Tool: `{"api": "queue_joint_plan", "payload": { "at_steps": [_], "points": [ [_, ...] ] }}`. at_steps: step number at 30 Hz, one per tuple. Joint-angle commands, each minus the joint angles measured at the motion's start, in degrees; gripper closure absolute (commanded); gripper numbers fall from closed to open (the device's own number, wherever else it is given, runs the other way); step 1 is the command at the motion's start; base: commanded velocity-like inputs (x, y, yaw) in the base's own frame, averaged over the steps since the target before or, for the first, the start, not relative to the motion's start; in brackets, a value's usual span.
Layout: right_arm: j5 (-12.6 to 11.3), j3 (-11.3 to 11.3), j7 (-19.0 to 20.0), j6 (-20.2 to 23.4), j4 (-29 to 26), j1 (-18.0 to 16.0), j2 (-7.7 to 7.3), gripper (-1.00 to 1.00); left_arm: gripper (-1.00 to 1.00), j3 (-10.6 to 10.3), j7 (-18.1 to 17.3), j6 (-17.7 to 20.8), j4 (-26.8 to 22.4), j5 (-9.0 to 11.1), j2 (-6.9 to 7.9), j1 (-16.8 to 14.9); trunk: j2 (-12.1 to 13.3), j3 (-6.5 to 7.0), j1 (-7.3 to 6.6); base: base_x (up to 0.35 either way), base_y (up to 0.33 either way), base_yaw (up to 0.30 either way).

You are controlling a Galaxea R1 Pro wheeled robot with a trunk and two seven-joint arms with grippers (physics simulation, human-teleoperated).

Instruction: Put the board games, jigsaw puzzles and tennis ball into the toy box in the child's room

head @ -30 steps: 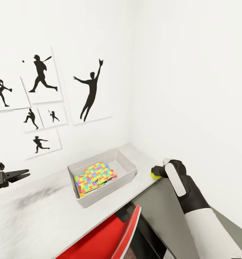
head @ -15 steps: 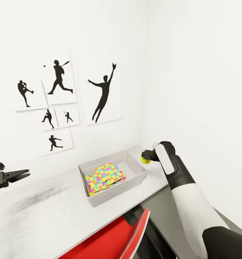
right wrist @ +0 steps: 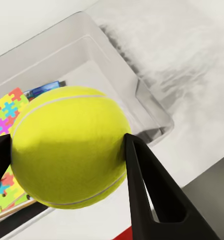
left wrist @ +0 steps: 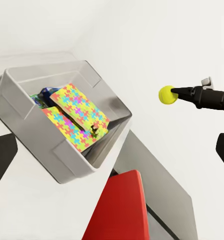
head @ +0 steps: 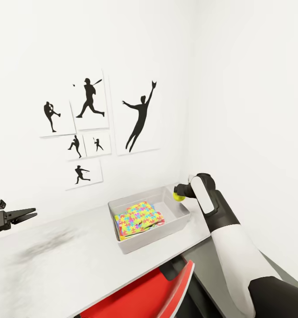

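Observation:
The tennis ball (head: 180, 197) is small and yellow-green, and my right gripper (head: 182, 193) is shut on it, holding it just above the right end of the toy box (head: 135, 245). The right wrist view has the ball (right wrist: 69, 145) large between the black fingers (right wrist: 146, 190), over the box's rim (right wrist: 141, 95). In the light-grey tray lie bright jigsaw puzzles (head: 140, 217), with a blue flat box edge (right wrist: 44, 89) showing beneath them. My left gripper (head: 27, 215) hangs open over the table's left part, far from the box. The bed is out of view.
The white table (head: 78, 260) runs along a wall with black sports-silhouette pictures (head: 140, 115) and ends in the room's corner. A red chair (head: 140, 293) is tucked under the table's front edge, below the box. A dark smudge-like shadow (head: 47, 243) lies on the tabletop.
The camera has turned, sliding the scene rightward. My right gripper has carried the ball up from the table's edge to above the box's right end. The left arm is unchanged.

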Motion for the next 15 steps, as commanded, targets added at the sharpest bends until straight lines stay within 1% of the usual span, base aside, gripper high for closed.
{"api": "queue_joint_plan", "payload": {
  "at_steps": [1,10,12,15],
  "points": [
    [-0.8,0.1,-0.7,0.0,-0.1,-0.1,-0.01,1.00,-1.00,0.0,-0.2,0.6,0.0,0.0,0.01,-0.1,-0.1,-0.10,0.02,0.000,0.000,0.031],
    [-0.8,0.1,-0.6,-0.1,-0.1,-0.1,-0.01,1.00,-1.00,0.0,-0.2,0.6,0.0,0.0,0.01,-0.1,-0.1,-0.08,0.02,0.000,0.000,0.016],
    [-0.8,0.2,-0.6,-0.1,-0.1,-0.1,-0.01,1.00,-1.00,0.0,-0.2,0.6,0.0,0.0,0.01,-0.1,-0.1,-0.08,0.02,0.000,0.000,0.160],
    [-0.8,0.1,-0.6,-0.2,-0.1,-0.1,-0.01,1.00,-1.00,0.0,-0.2,0.6,0.0,0.0,0.01,-0.1,-0.1,-0.08,0.02,0.000,0.000,0.240]
  ]
}}
